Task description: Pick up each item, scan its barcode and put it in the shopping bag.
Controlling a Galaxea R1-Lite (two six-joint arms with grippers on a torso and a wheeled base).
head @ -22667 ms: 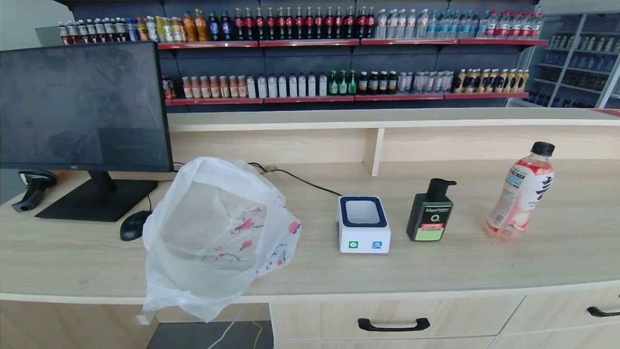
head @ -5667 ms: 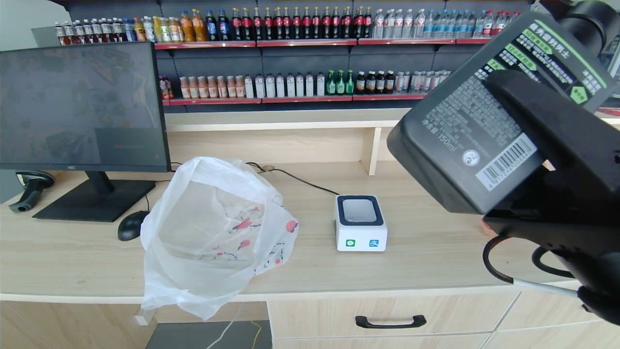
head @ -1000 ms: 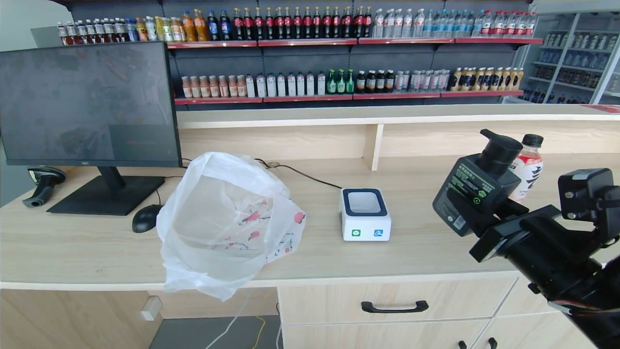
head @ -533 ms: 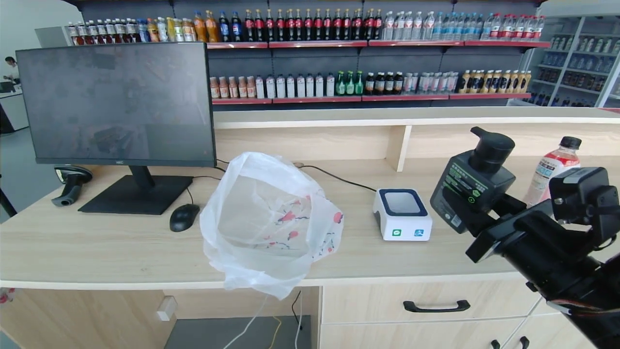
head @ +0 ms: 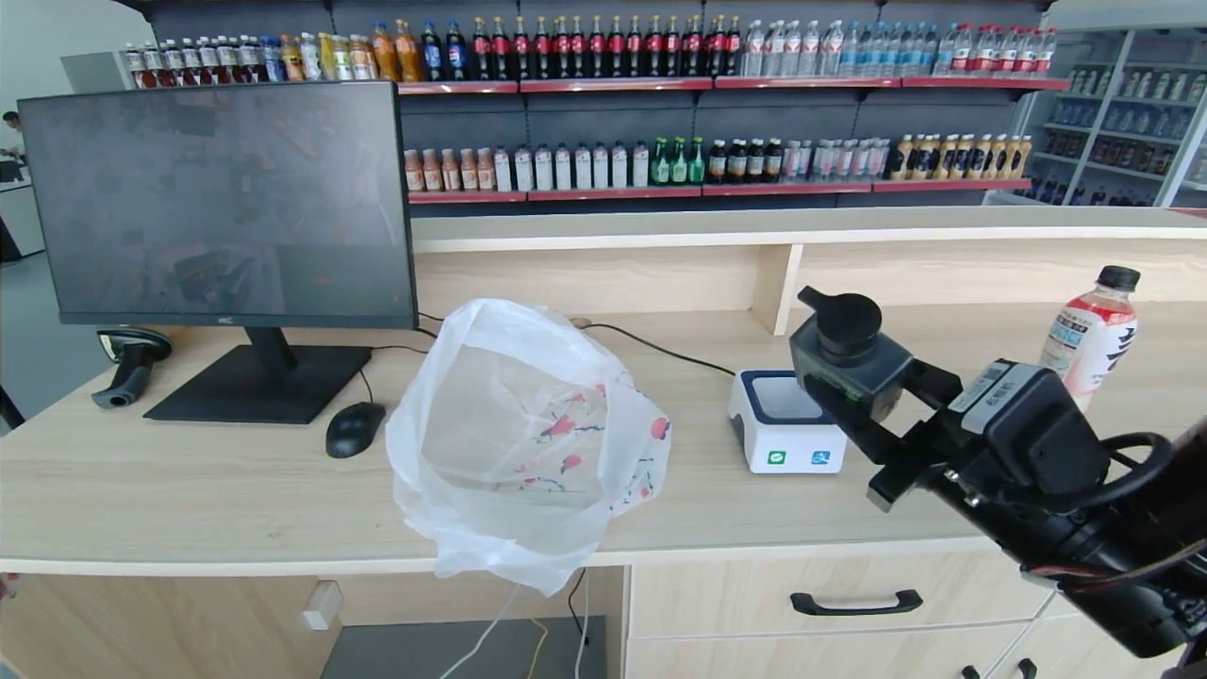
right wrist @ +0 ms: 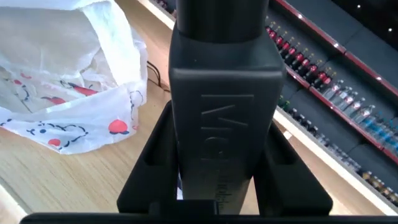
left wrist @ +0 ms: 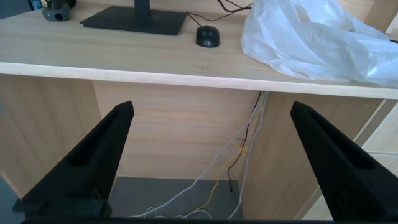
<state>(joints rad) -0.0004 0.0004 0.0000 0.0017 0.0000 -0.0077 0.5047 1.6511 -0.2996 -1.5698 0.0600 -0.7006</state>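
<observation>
My right gripper (head: pixel 901 424) is shut on the dark pump bottle (head: pixel 849 368) and holds it tilted just above the right side of the white barcode scanner (head: pixel 781 436). In the right wrist view the pump bottle (right wrist: pixel 221 118) is clamped between both fingers of the right gripper (right wrist: pixel 221 162), with the shopping bag (right wrist: pixel 62 74) beyond it. The white shopping bag (head: pixel 523 434) stands open on the counter, left of the scanner. A pink drink bottle (head: pixel 1089 332) stands upright at the far right. My left gripper (left wrist: pixel 211 168) hangs open in front of the counter, a little above its edge.
A monitor (head: pixel 217 203), a black mouse (head: pixel 354 429) and a handheld scanner (head: pixel 127 363) sit at the counter's left. A raised wooden ledge (head: pixel 754 226) runs along the back. Drawers with black handles (head: pixel 856 604) are below. Cables (left wrist: pixel 245 168) hang under the counter.
The right arm has carried the pump bottle left and turned it, from beside the scanner to over its right side. The head camera has also shifted slightly.
</observation>
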